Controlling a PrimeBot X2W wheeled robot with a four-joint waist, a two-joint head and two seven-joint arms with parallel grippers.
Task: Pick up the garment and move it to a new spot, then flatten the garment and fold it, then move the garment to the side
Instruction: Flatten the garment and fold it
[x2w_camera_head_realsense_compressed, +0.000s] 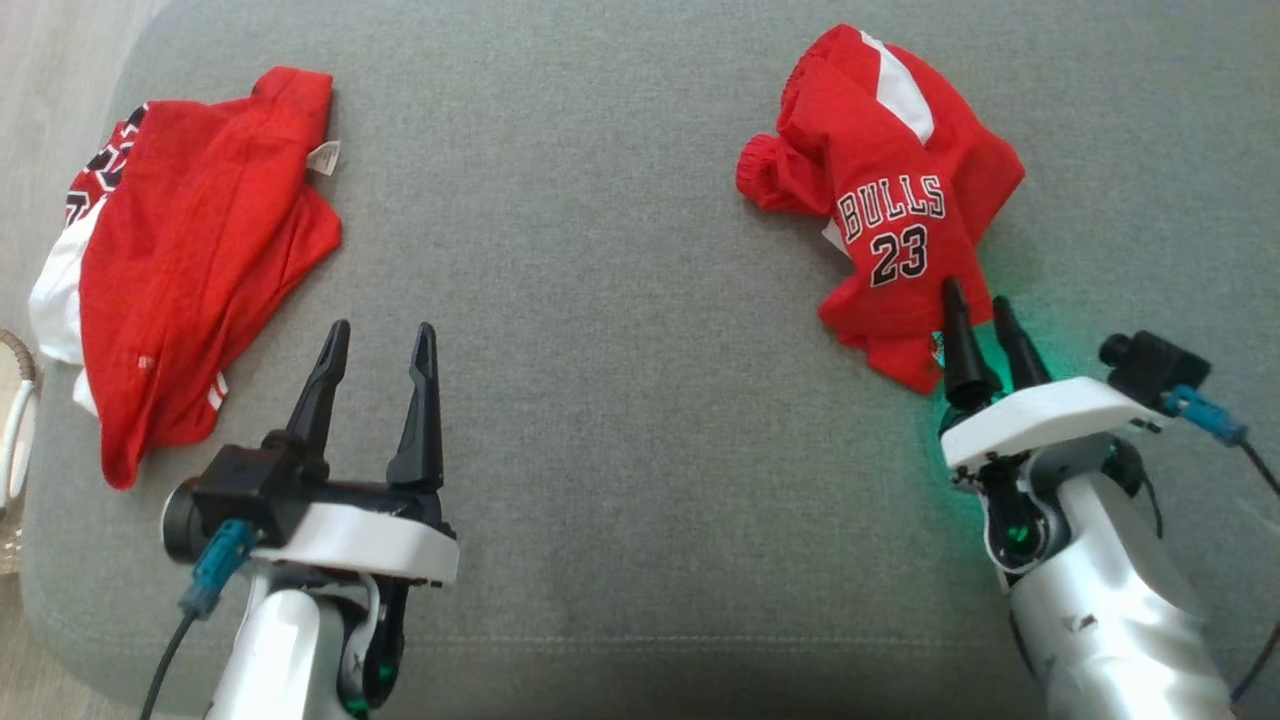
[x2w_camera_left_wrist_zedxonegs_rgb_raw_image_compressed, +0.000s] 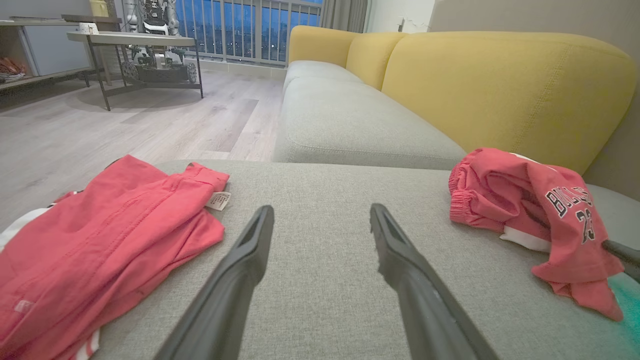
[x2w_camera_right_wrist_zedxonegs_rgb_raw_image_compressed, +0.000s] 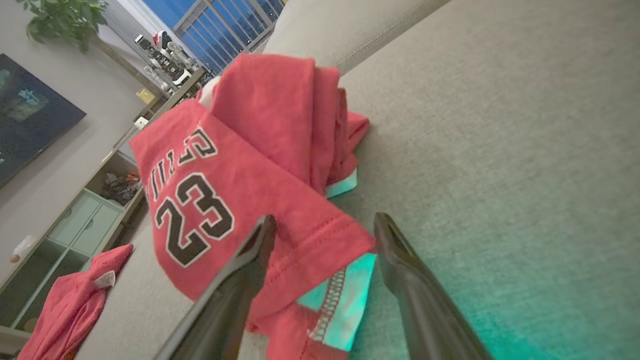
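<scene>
Two red garments lie on the grey cushion (x2w_camera_head_realsense_compressed: 620, 300), well apart. In the head view the Bulls garment (x2w_camera_head_realsense_compressed: 890, 190) sits at about 2 o'clock on the cushion. It is crumpled and bunched, with a white panel near its top and the lettering "BULLS 23" facing up. The second red garment (x2w_camera_head_realsense_compressed: 190, 270) lies flatter at 9 o'clock, near the cushion's left edge. It has white trim along its left side and a small white tag (x2w_camera_head_realsense_compressed: 325, 157) at its 1 o'clock corner.

The right gripper (x2w_camera_head_realsense_compressed: 976, 295) is at 4 o'clock, its fingers pointing toward 11 o'clock at the lower hem of the Bulls garment. Its jaws are spread wide and grip nothing. In the right wrist view the right gripper (x2w_camera_right_wrist_zedxonegs_rgb_raw_image_compressed: 325, 220) has a hem corner of the Bulls garment (x2w_camera_right_wrist_zedxonegs_rgb_raw_image_compressed: 240, 165) between its two fingers, but whether either finger touches the cloth cannot be told. A green glow falls on the cushion beside it.

The left gripper (x2w_camera_head_realsense_compressed: 383, 335) is at 7 o'clock, also wide open and empty, above bare cushion just to the 3 o'clock side of the second red garment. In the left wrist view the left gripper (x2w_camera_left_wrist_zedxonegs_rgb_raw_image_compressed: 321, 210) points between the two garments, with a yellow backrest (x2w_camera_left_wrist_zedxonegs_rgb_raw_image_compressed: 500, 85) at 1 o'clock.
</scene>
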